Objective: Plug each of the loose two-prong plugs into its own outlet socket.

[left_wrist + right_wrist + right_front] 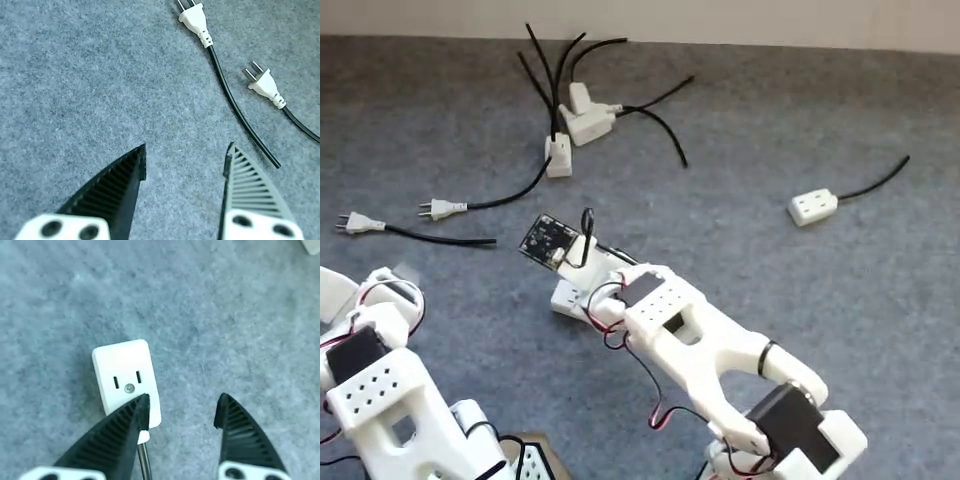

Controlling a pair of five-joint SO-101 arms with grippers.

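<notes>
Two loose white two-prong plugs on black cords lie on the grey carpet at the left, one nearer the middle and one near the edge. My left gripper hangs open over bare carpet, short of both plugs. A white outlet socket lies face up under my right gripper, which is open, with one fingertip over the socket's cord end. In the high view this socket peeks out beneath the right arm's wrist.
Another white socket with a short black cord lies at the right. Two more white socket blocks with tangled black cords sit at the back centre. Open carpet lies between the arms and the plugs.
</notes>
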